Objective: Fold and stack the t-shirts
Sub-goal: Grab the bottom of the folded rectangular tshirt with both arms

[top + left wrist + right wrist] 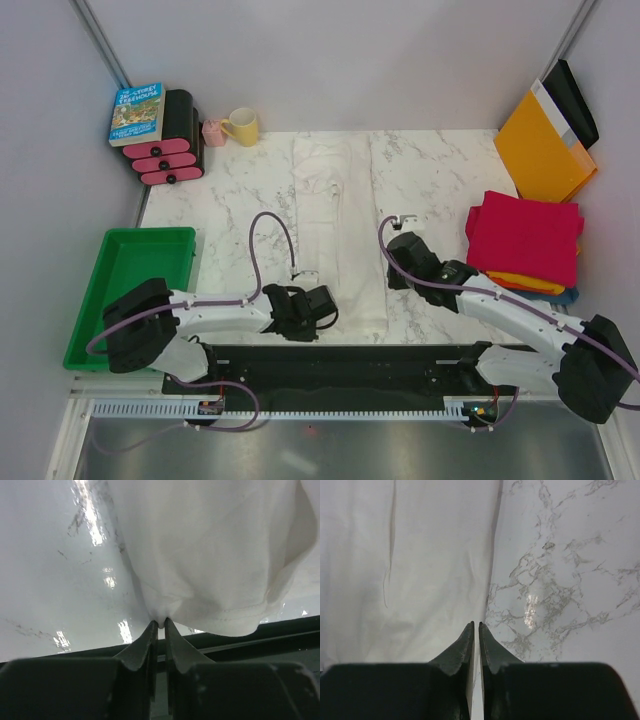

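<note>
The white t-shirt [340, 230] lies folded into a long strip down the middle of the worktop [440, 170], its near end just short of the front edge. Marbled surface shows on both sides of the strip: a wide band to the left, a narrower one to the right.

The left hand [161, 624] is at the shirt's near left corner, its fingers nearly together and pinching the hem, which gathers to a point between the tips. The right hand [476, 625] sits at the shirt's right edge, fingers almost together. No cloth is caught between them.

At the right edge sits a stack with a red t-shirt [525, 238] on top, an orange t-shirt [520, 283] beneath it and a dark blue t-shirt [568, 296] at the bottom. An orange-yellow envelope [540, 150] leans in the far right corner.

A book [137, 112] rests on a black and pink drawer unit [175, 150] in the far left corner (its cover lettering is too small to read). Beside that stand a pink cup [213, 132] and a yellow mug [243, 126], touching. A green tray [150, 235] lies along the left edge.
</note>
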Robot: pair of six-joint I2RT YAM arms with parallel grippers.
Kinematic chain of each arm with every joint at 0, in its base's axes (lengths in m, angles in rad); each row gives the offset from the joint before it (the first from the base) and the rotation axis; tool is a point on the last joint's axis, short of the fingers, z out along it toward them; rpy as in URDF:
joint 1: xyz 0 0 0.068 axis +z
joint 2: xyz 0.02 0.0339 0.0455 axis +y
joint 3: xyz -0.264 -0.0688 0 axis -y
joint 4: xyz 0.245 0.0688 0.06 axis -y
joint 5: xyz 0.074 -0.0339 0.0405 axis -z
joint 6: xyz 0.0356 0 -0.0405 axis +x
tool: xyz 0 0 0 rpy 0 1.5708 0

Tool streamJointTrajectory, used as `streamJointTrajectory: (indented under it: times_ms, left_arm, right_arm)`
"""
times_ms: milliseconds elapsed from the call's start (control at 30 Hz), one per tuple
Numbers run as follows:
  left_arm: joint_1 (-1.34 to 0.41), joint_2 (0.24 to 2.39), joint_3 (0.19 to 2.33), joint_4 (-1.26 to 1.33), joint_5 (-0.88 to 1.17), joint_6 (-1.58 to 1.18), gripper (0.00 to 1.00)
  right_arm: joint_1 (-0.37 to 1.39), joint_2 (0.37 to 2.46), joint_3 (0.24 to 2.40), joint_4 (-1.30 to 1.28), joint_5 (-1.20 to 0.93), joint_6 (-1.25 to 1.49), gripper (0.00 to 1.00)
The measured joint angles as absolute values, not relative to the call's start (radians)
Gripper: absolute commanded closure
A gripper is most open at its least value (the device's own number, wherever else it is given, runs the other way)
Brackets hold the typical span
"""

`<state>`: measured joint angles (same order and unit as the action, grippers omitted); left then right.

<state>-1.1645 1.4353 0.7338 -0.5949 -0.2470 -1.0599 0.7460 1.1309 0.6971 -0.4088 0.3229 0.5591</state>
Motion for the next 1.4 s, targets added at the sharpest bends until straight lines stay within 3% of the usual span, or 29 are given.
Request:
streamJointTrajectory:
  times_ms: [167,333,500,600,667,700,767,833,900,1033,1100,1200,1400]
  left_arm:
    - [-1.275,1.398,0.738,-0.602,-0.289,-1.081,0.86]
    - [-1.323,1.213,0.738,-0.619,-0.359,-1.105,0.86]
    - [-1.325,1.082,0.724,-0.632,-0.426,-1.132,0.84]
    - [-1.325,1.064,0.712,-0.657,-0.448,-1.15,0.9]
    - [-1.325,1.069,0.703,-0.672,-0.45,-1.162,0.8]
    - [-1.325,1.074,0.699,-0.681,-0.45,-1.168,0.73]
    - [-1.325,1.089,0.694,-0.695,-0.448,-1.176,0.54]
    - [-1.325,1.104,0.69,-0.71,-0.446,-1.188,0.24]
    - [-1.326,1.109,0.686,-0.715,-0.448,-1.196,0.13]
    - [-1.326,1.12,0.68,-0.72,-0.463,-1.208,0.16]
    - [-1.325,1.144,0.68,-0.71,-0.471,-1.207,0.28]
    - [-1.325,1.218,0.678,-0.67,-0.472,-1.201,0.37]
    - [-1.326,1.316,0.671,-0.589,-0.48,-1.198,0.37]
  right_arm:
    - [0.77,1.161,0.704,-0.391,0.224,0.526,0.91]
    - [0.788,1.254,0.752,-0.346,0.127,0.519,1.0]
    - [0.814,1.365,0.784,-0.256,0.041,0.524,1.0]
    - [0.836,1.409,0.793,-0.226,0.013,0.537,1.0]
    - [0.842,1.423,0.802,-0.216,0.003,0.545,0.99]
    - [0.842,1.424,0.807,-0.213,0.003,0.547,0.94]
    - [0.842,1.424,0.814,-0.206,0.005,0.553,0.86]
    - [0.842,1.422,0.821,-0.2,0.014,0.555,0.76]
    - [0.842,1.409,0.822,-0.204,0.034,0.554,0.72]
    - [0.842,1.364,0.822,-0.229,0.083,0.556,0.72]
    - [0.842,1.331,0.816,-0.235,0.104,0.556,0.72]
    - [0.842,1.271,0.786,-0.247,0.128,0.562,0.73]
    - [0.842,1.209,0.731,-0.29,0.16,0.579,0.73]
